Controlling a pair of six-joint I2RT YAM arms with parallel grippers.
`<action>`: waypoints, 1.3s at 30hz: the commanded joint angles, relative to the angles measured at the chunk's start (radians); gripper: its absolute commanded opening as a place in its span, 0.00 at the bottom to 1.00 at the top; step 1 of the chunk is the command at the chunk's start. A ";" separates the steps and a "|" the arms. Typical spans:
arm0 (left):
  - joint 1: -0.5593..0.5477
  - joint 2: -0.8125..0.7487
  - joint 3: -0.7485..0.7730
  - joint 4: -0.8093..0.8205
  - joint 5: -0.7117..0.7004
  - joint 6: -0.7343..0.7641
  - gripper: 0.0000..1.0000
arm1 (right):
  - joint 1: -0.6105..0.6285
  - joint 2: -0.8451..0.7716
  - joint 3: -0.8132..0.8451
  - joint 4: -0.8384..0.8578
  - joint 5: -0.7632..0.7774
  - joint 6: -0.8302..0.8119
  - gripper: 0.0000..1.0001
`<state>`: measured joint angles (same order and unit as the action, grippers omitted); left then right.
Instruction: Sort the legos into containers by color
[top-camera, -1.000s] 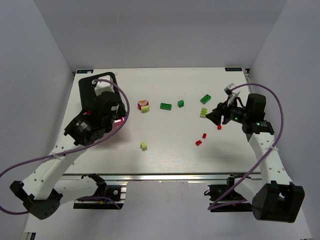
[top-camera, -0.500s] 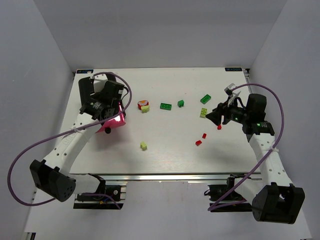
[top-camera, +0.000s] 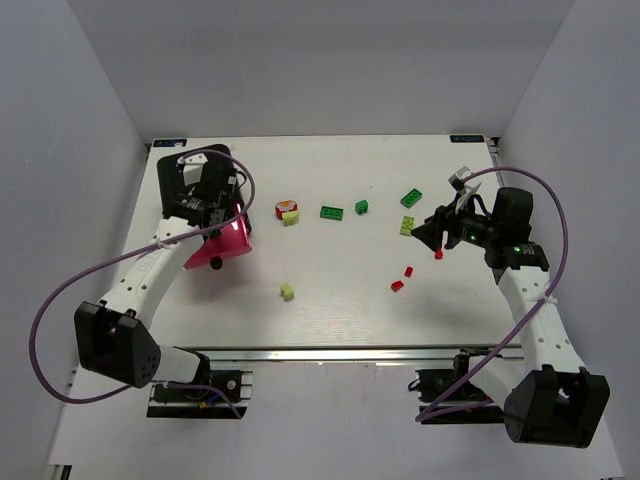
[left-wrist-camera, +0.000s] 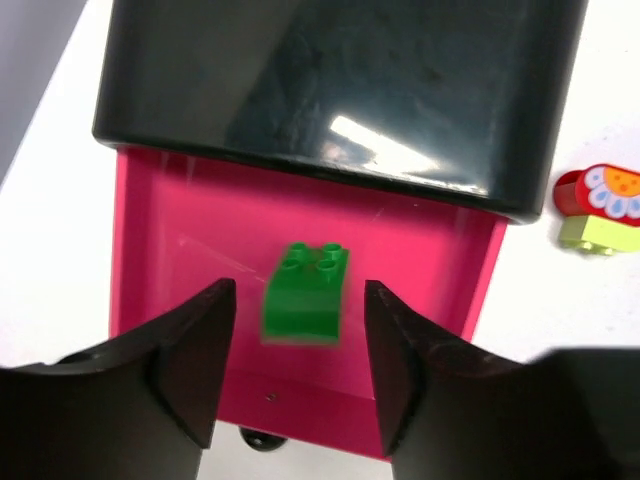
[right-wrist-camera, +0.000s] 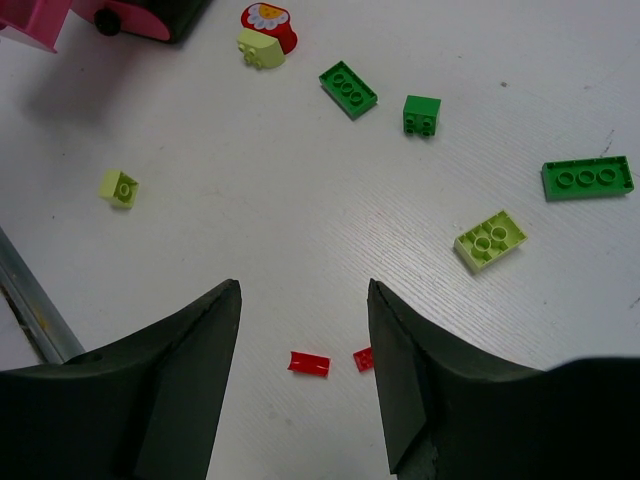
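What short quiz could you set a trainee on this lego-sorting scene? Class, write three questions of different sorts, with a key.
1. True or false: the pink drawer is pulled out of the black housing.
2. What colour is the brick seen over that drawer? A) red B) green C) lime-yellow
3. In the right wrist view, how many green bricks lie loose on the table?

Key: 1 true; 2 B; 3 three.
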<state>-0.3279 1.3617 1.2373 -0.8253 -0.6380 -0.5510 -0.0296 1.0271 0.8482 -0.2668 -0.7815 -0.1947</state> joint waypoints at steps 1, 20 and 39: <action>0.029 -0.022 0.004 0.041 0.035 0.019 0.68 | -0.001 -0.006 0.012 0.005 -0.013 -0.012 0.60; 0.038 -0.438 -0.298 0.400 0.631 0.301 0.65 | 0.095 0.371 0.263 -0.064 0.325 -0.147 0.69; 0.027 -0.782 -0.544 0.535 0.603 0.339 0.94 | 0.172 1.148 0.970 -0.341 0.893 0.576 0.89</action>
<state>-0.3038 0.5831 0.7063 -0.3107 -0.0200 -0.2207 0.1291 2.1780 1.7752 -0.5831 0.0128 0.2413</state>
